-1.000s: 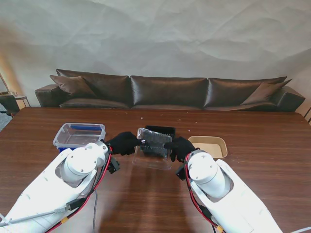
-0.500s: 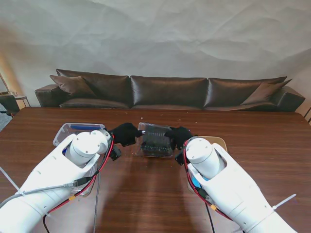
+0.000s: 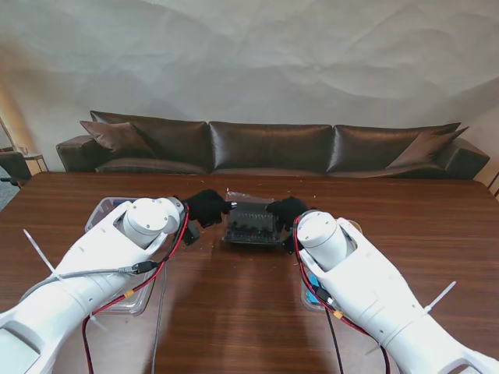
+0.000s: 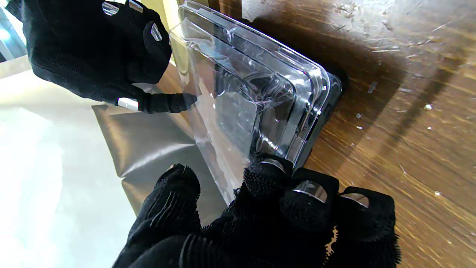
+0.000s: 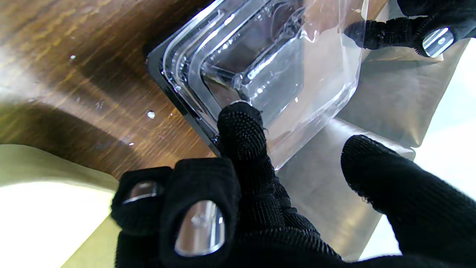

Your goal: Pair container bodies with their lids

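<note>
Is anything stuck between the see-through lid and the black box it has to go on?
Nothing visible is in the way. The clear lid already sits over the black box, with one edge lined up on the box's rim. The left robot hand and the right robot hand each touch one end of it.

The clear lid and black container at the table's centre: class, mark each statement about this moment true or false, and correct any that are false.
1. The clear lid sits over the black container. True.
2. Only the left hand touches the lid. False: the right hand has a fingertip on it too.
3. The lid is opaque white. False: it is see-through plastic.
4. The black container rests on the wooden table. True.
5. A brown sofa stands beyond the table's far edge. True.
</note>
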Motion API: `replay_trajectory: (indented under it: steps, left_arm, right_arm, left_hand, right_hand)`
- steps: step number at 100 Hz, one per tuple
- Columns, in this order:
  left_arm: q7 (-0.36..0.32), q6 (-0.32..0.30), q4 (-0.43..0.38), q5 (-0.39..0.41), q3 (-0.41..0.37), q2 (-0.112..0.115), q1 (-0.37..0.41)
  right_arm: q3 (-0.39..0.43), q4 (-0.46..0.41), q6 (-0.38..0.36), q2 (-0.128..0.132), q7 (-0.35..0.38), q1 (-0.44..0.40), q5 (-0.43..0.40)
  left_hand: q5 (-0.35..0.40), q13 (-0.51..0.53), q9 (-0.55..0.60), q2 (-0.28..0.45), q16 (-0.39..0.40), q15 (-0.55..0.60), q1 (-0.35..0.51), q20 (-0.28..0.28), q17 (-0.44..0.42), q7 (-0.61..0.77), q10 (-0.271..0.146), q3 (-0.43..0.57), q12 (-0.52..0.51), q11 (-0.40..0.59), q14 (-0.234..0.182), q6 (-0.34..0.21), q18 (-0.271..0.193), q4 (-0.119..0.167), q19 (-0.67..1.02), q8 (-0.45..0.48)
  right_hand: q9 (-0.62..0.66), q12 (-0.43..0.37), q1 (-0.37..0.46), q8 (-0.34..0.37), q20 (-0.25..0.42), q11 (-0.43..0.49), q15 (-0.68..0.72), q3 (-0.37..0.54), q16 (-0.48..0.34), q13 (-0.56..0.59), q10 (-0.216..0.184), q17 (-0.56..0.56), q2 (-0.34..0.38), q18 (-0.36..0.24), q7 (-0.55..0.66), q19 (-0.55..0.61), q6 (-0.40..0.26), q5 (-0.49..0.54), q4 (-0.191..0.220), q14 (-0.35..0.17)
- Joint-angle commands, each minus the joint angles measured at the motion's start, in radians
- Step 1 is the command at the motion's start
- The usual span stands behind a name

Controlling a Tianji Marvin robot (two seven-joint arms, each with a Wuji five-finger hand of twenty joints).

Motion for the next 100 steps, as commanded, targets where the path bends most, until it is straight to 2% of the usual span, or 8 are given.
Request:
replay_trajectory:
  steps: [1,39,59,100]
  left_arm:
    - [-0.027,-0.007,0.005,-0.009,0.005,-0.022,-0.015]
    - [-0.025,-0.016,0.099,-0.028,0.035,-0.053,-0.049]
    - [-0.021,-0.014,0.118,-0.032,0.035,-0.059,-0.051]
    - [-0.018,0.000,0.127,-0.035,0.030,-0.062,-0.046]
  right_arm:
    - [-0.008,0.009,-0.011,-0.016,0.015,0.007,0.005]
    - [-0.027,0.087,-0.043,-0.033,0.004,0.035,0.011]
    - [-0.026,0.081,-0.038,-0.031,0.004,0.032,0.005]
    - [-0.030,0.094,-0.035,-0.031,0.006,0.033,-0.002]
  left_hand:
    - [0.036,-0.007,-0.002,0.043,0.011,0.006,0.039,0.015,-0.052,0.003,0.064,-0.010,0.011,0.003,0.095,-0.162,-0.018,-0.015,-0.003,0.012]
    - [0.029,-0.019,-0.013,0.044,0.015,-0.002,0.038,0.018,-0.067,0.001,0.070,-0.011,0.011,-0.008,0.099,-0.167,-0.024,-0.015,-0.010,0.016]
    - [0.001,-0.034,-0.025,0.047,0.018,-0.009,0.038,0.020,-0.078,-0.015,0.072,-0.011,0.010,-0.014,0.100,-0.174,-0.029,-0.015,-0.015,0.011]
    - [-0.011,-0.040,-0.032,0.049,0.022,-0.010,0.034,0.024,-0.084,-0.021,0.074,-0.013,0.011,-0.014,0.102,-0.165,-0.030,-0.015,-0.018,0.006]
  right_hand:
    - [0.000,-0.003,-0.018,-0.005,-0.029,0.020,0.016,0.010,-0.007,0.024,0.061,0.370,0.004,0.021,0.010,0.101,-0.157,0.027,0.001,-0.002]
    - [0.000,-0.004,-0.019,-0.004,-0.031,0.021,0.017,0.006,-0.007,0.024,0.063,0.368,0.004,0.032,0.012,0.097,-0.157,0.024,-0.001,0.001]
    - [0.000,-0.004,-0.020,-0.004,-0.031,0.022,0.018,0.004,-0.007,0.024,0.062,0.368,0.005,0.034,0.013,0.097,-0.156,0.025,-0.001,0.002]
    - [-0.002,-0.005,-0.022,-0.004,-0.031,0.022,0.017,-0.001,-0.007,0.024,0.063,0.369,0.007,0.033,0.013,0.097,-0.156,0.022,-0.002,0.004]
